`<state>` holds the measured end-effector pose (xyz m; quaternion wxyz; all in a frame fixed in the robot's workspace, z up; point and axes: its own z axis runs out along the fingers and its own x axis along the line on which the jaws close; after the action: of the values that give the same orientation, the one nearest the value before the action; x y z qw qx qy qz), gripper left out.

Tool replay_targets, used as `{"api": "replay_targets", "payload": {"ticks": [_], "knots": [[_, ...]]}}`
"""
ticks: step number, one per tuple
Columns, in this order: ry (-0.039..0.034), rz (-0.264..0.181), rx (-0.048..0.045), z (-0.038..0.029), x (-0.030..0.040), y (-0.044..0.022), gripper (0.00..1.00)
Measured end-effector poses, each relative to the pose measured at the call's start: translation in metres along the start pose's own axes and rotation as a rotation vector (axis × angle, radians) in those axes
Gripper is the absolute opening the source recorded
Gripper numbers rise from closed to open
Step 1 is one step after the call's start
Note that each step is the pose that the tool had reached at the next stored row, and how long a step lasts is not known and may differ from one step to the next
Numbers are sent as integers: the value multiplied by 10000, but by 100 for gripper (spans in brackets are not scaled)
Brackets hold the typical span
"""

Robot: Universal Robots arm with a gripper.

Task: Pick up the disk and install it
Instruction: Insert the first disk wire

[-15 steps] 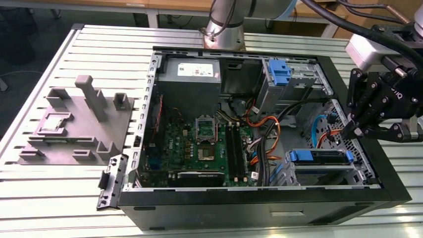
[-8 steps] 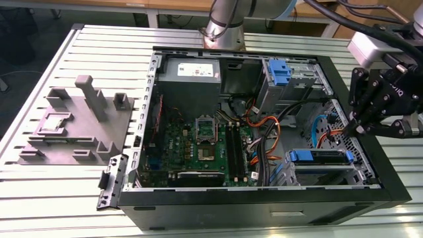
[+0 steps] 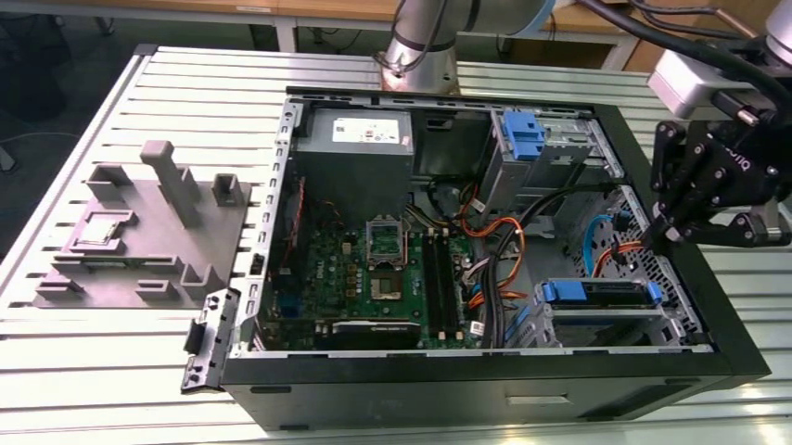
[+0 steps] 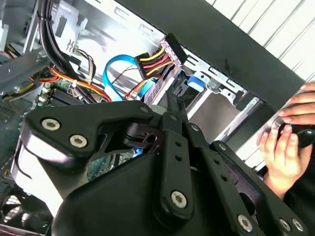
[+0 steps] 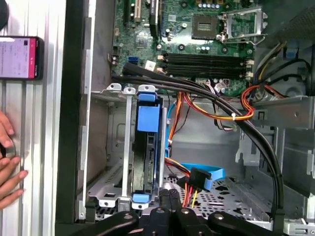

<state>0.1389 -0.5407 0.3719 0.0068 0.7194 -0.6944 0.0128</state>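
Hand: the robot hand [image 3: 678,227] hangs over the case's right wall in the exterior view, above the drive bay end; its fingers [image 5: 170,199] meet at the tips, pressed together with nothing between them, in the first wrist view.
Desk: slatted metal desk [image 3: 111,362] carries everything.
Case: black computer case [image 3: 495,389] lies on its side, open on top, on the desk.
Board: green motherboard [image 3: 371,278] covers the case floor toward the exterior view's left; an empty processor socket [image 3: 385,243] sits near its middle.
Fixture: grey moulded fixture [image 3: 136,232] with upright posts lies on the desk, close beside the case on the exterior view's left.
Disk: the disk [image 5: 147,147] sits in its metal bay [image 5: 106,187] inside the case, blue carrier tab up, just beside the hand's tips in the first wrist view; in the exterior view it lies at the case's near right corner [image 3: 600,293].
Cables: orange, red and yellow wires [image 5: 216,113] and a blue flat cable [image 5: 204,173] run beside the bay.
Person: a person's hand [image 4: 283,147] rests outside the case wall.
Phone: a phone [image 5: 18,57] lies on the desk outside the case.
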Motion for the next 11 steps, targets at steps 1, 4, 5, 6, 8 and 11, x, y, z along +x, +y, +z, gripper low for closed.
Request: {"api": "replay_targets", "payload": {"ticks": [1, 4, 5, 6, 8, 11], "knots": [[-1, -167, 5, 0, 0, -1, 10], [-6, -706, 20, 0, -1, 0, 10], [-7, -884, 25, 0, -1, 0, 10], [-8, -1052, 29, 1, -1, 0, 10], [-4, -1311, 49, 2, -1, 0, 10], [104, -1414, 146, 1, -10, 0, 10]]}}
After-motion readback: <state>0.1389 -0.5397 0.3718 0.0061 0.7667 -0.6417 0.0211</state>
